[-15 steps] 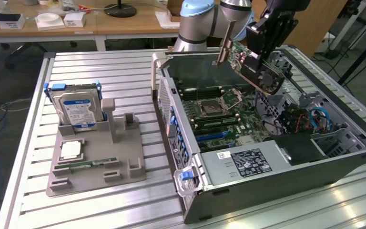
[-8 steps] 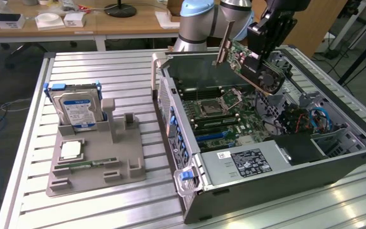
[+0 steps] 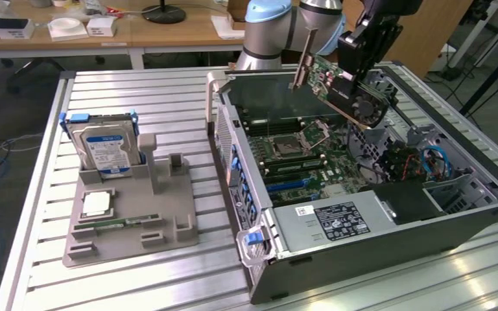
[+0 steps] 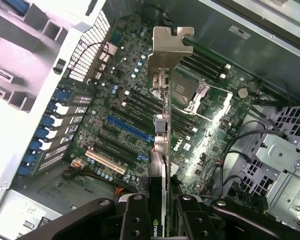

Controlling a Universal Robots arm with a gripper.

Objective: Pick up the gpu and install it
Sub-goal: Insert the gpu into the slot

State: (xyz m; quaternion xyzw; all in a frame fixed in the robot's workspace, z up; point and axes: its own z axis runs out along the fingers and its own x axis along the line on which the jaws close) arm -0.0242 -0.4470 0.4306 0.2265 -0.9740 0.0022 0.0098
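Exterior view first: in its upper right you can see the black two-fingered gripper (image 3: 354, 68) clamped on the gpu (image 3: 340, 91), a thin green circuit card with a black cooler block on one face and a silver end bracket. The card hangs tilted in the air above the open dark grey computer case (image 3: 362, 259), which lies on its side on the slatted metal table (image 3: 128, 91), and it is clear of the green motherboard (image 3: 301, 155) below. In the wrist view you look along the card edge-on: the gpu (image 4: 161, 150) runs away from the gripper (image 4: 162, 212), whose fingers (image 4: 135, 215) are partly closed with the card pinched between them, and the motherboard's long blue slot (image 4: 127, 129) lies uncovered beneath. So judge the pick-up as done and the install as not yet done, since no edge of the card sits in any slot. Toward the exterior view's left, the boxy silver hard drive with a blue label (image 3: 106, 149) and the narrow green memory stick (image 3: 115, 225) rest on the grey moulded holder (image 3: 176, 236), well apart from the gripper.
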